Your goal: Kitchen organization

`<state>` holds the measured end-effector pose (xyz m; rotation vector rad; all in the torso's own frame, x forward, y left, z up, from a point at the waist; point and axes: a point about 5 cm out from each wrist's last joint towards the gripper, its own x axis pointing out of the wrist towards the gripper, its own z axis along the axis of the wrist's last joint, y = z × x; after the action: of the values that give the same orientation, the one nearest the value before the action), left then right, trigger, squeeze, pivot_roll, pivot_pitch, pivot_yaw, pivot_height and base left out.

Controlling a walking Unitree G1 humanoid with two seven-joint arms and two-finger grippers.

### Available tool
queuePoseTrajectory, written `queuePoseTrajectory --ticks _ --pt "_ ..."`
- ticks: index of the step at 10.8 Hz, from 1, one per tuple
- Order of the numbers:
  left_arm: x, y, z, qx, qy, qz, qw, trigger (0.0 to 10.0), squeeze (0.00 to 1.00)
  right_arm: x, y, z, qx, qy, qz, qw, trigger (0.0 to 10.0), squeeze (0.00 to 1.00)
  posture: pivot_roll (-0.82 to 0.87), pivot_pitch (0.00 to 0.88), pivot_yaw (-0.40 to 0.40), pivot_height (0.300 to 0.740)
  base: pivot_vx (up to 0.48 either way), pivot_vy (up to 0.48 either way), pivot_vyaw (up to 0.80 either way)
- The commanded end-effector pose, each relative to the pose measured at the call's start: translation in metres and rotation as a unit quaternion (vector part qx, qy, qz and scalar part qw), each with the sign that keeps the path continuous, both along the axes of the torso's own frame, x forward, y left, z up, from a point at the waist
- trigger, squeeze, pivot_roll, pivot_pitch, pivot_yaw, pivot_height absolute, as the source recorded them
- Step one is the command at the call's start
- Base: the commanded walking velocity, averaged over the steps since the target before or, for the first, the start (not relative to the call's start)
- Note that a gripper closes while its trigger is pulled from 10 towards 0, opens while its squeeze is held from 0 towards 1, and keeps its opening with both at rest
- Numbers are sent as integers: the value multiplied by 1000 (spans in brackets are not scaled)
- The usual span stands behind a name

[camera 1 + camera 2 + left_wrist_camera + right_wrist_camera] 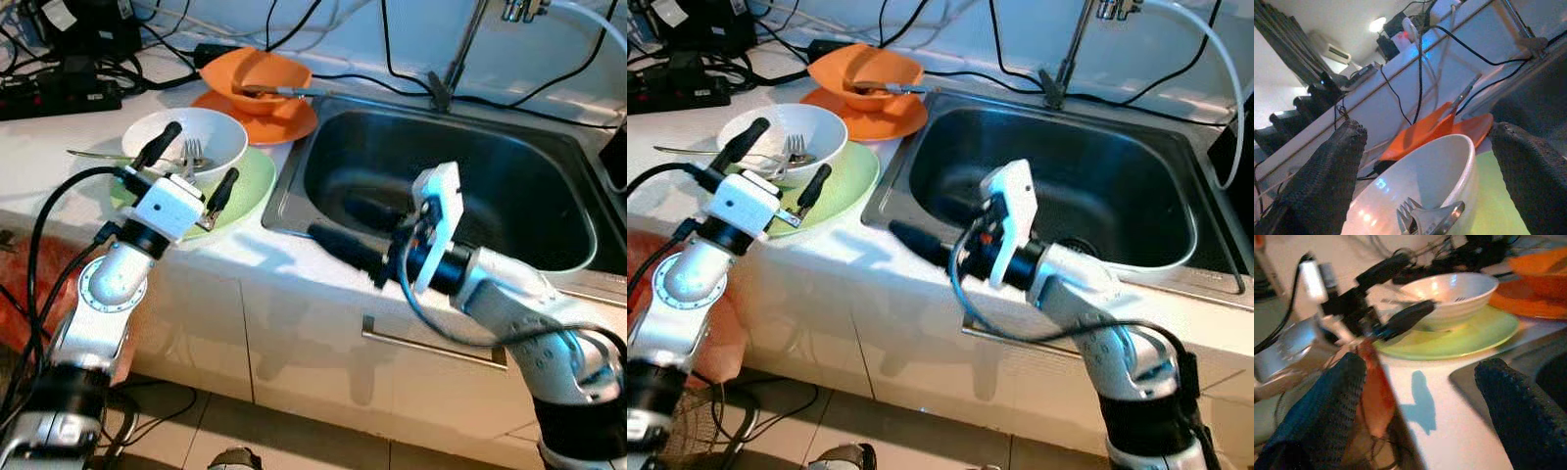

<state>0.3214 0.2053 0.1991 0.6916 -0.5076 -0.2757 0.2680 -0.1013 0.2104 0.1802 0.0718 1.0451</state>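
White countertop (59, 147) is being shared by a tangle of black cables (69, 78) along its back edge and a steel sink (549, 255) set into its right part. Two stacks of dishes are being kept just left of the sink: near the front edge, a white bowl (211, 132) with a fork (193, 152) in it is being carried by a green plate (245, 191), and behind them an orange bowl (279, 70) holding a utensil (279, 91) is being carried by an orange plate (294, 122).

The left gripper (191, 162) is being held over the front edge with its fingers spread on either side of the white bowl, not touching it. The right gripper (358, 235) is being held at the sink's front rim, fingers (1518, 406) spread and holding nothing, pointing toward the green plate.

As far as can be judged, the organizing is being only started: all the dishes are being left stacked on the counter, the sink basin is being left bare, and the white bowl is probably being lined up as the first item to lift.
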Motion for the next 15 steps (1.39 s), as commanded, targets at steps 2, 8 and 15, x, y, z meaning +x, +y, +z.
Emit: queuePoseTrajectory --ticks 2,8,15 --pt "6 -3 -6 22 17 -12 1000 10000 0 -1 -2 -5 -20 7 -8 1000 10000 0 60 90 -52 740 0 0 0" --pt "15 0 -15 30 37 -34 998 0 0 17 -12 -11 -49 -17 -116 992 10000 0 58 88 -46 740 0 0 0" --pt "16 2 -6 33 14 -39 999 0 0 18 -11 -12 -49 -21 -115 992 10000 0 64 80 -46 740 0 0 0"
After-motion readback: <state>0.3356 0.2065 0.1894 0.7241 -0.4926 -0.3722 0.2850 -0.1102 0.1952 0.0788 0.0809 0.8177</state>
